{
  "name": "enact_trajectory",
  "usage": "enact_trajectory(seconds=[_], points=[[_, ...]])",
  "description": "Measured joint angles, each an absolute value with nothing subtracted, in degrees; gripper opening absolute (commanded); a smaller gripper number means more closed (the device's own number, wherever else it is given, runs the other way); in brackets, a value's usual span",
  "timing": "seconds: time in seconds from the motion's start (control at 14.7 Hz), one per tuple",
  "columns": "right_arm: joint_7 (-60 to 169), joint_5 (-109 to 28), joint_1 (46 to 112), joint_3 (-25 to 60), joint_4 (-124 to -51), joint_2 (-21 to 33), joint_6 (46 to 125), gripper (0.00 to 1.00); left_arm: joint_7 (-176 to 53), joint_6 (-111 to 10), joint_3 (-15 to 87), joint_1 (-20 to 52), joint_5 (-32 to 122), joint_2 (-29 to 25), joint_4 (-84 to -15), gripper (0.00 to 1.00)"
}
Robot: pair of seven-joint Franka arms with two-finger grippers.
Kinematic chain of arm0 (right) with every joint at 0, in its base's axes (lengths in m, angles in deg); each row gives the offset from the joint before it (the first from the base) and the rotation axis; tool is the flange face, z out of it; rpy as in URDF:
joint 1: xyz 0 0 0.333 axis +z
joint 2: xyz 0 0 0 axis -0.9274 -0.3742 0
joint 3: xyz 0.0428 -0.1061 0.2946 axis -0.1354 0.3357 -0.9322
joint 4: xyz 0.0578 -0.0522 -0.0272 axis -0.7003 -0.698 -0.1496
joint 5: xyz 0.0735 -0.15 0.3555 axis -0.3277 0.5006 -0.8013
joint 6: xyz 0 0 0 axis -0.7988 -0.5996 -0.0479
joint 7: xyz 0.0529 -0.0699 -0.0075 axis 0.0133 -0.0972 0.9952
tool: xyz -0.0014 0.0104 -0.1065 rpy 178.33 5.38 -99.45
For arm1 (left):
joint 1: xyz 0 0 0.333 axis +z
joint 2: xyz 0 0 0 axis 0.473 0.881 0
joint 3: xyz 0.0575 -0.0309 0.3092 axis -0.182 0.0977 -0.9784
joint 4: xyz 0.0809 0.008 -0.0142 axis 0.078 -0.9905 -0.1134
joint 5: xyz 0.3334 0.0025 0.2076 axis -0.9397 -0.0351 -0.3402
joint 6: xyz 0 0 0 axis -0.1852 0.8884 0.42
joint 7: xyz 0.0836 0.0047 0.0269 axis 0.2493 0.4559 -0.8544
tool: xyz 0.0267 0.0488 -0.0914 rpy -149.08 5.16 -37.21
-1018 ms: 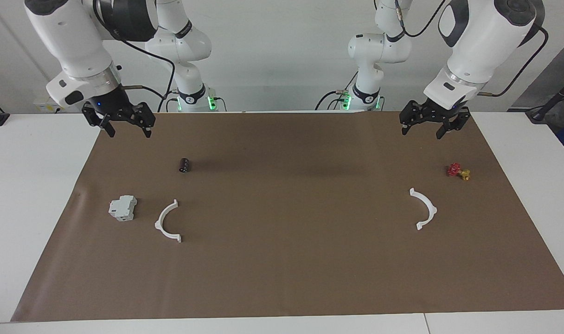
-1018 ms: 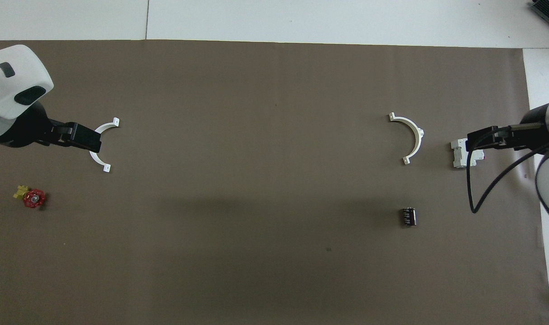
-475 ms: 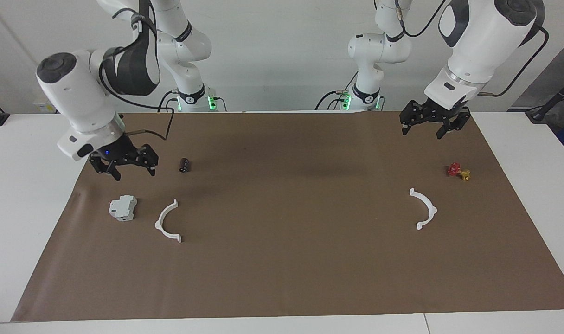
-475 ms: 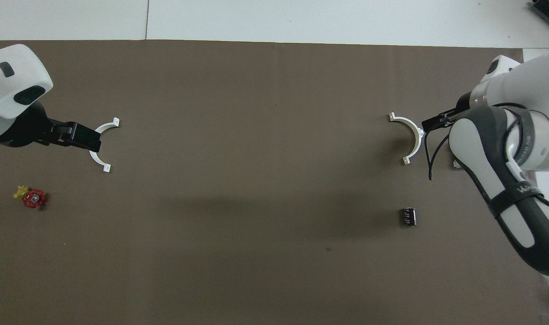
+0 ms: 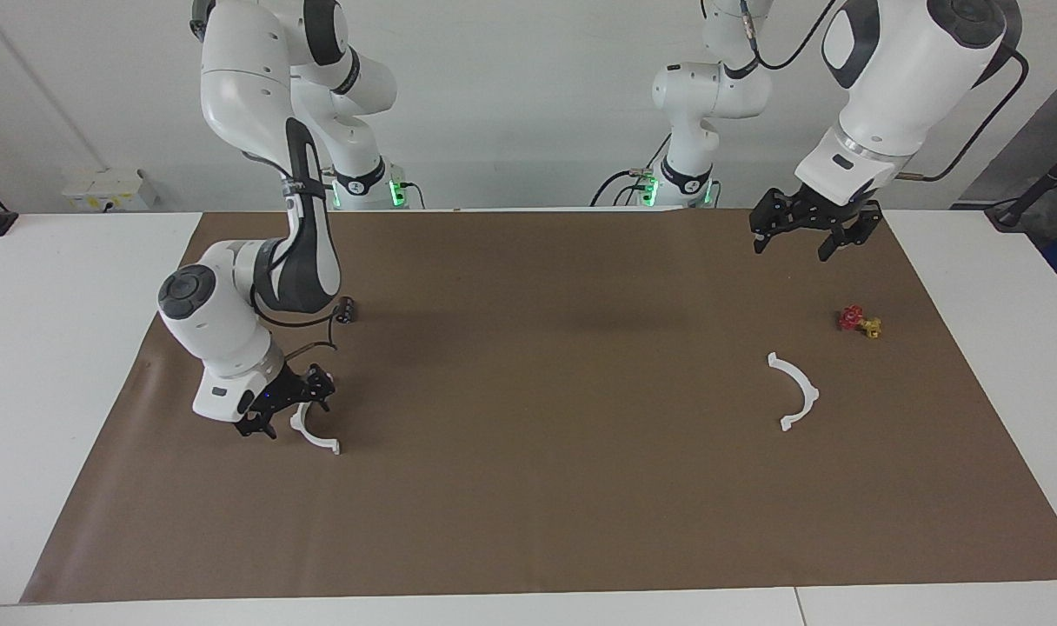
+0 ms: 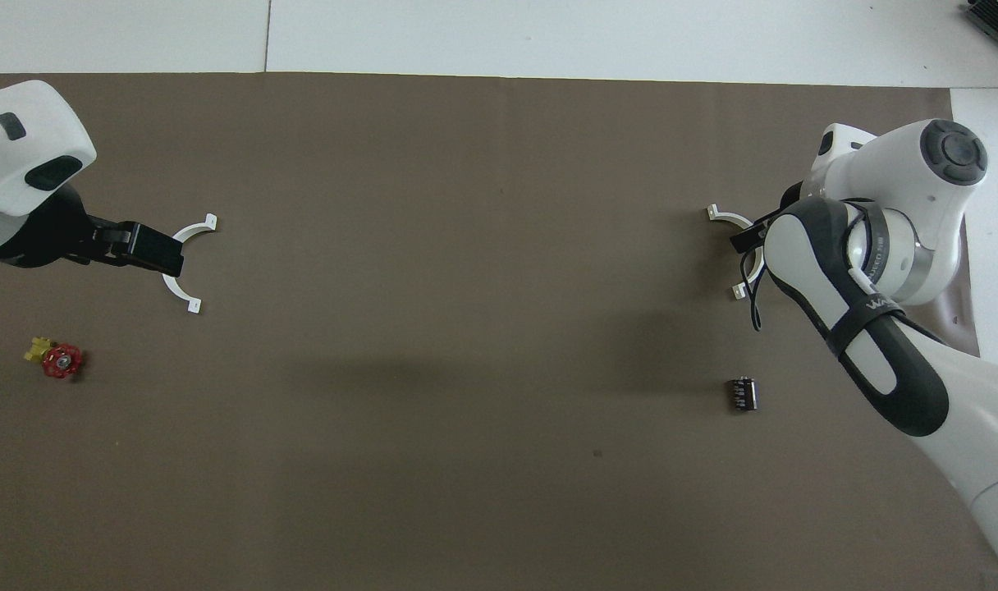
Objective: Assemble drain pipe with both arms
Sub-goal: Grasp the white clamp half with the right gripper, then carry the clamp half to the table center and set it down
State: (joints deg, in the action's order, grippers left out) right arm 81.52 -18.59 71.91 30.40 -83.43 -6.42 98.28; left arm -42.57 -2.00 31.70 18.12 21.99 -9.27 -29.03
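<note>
The drain pipe lies as two separate white half rings on the brown mat (image 5: 528, 504). One half ring (image 5: 320, 441) (image 6: 717, 216) lies toward the right arm's end. My right gripper (image 5: 291, 406) is low over its middle, open, with a finger on each side of the curve. One of those fingers (image 6: 745, 241) shows from overhead; the arm hides only the middle of this piece. The other half ring (image 5: 796, 391) (image 6: 171, 291) lies untouched toward the left arm's end. My left gripper (image 5: 802, 233) (image 6: 150, 249) hangs open, high over the mat, empty.
A small black cylinder (image 5: 346, 309) (image 6: 743, 394) lies nearer to the robots than the right arm's half ring. A red and yellow valve (image 5: 859, 322) (image 6: 56, 359) sits near the left arm's end, nearer to the robots than that half ring.
The right arm has swung down from high over the mat to the half ring, now covering the grey block beside it. The left arm has not moved.
</note>
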Motion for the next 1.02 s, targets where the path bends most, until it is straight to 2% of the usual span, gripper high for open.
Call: enact_trajectory(seconds=[0.14,0.2,0.27,0.41,0.48,0.54,0.81,1.02], points=[[81.8,-18.6,71.6,30.4,-83.4,-7.3,98.8,0.97,-42.6,-2.0,31.7,18.1,22.0,-9.3,-29.0,1.00],[81.8,-18.6,71.4,30.4,-83.5,-7.4,98.9,0.89,-42.6,-2.0,31.7,18.1,22.0,-9.3,-29.0,1.00],[81.8,-18.6,71.3,30.5,-83.6,-7.4,98.9,0.75,-42.6,-2.1,31.7,18.1,22.0,-9.3,-29.0,1.00],[82.1,-18.6,71.1,30.5,-84.0,-7.4,98.9,0.23,-42.6,-2.2,31.7,18.1,22.0,-9.3,-29.1,1.00],[82.2,-18.6,71.1,30.5,-84.1,-7.4,98.9,0.04,-42.6,-2.2,31.7,18.1,22.0,-9.3,-29.1,1.00],[82.2,-18.6,71.1,30.5,-84.2,-7.4,98.9,0.00,-42.6,-2.2,31.7,18.1,22.0,-9.3,-29.1,1.00],[77.7,-18.7,71.4,30.4,-83.3,-7.3,98.3,0.00,-42.6,-2.3,31.7,18.1,22.0,-9.3,-29.2,1.00],[69.2,-18.6,72.5,30.3,-79.3,-6.4,91.9,0.00,-42.6,-2.4,31.7,18.1,22.0,-9.3,-29.3,1.00]])
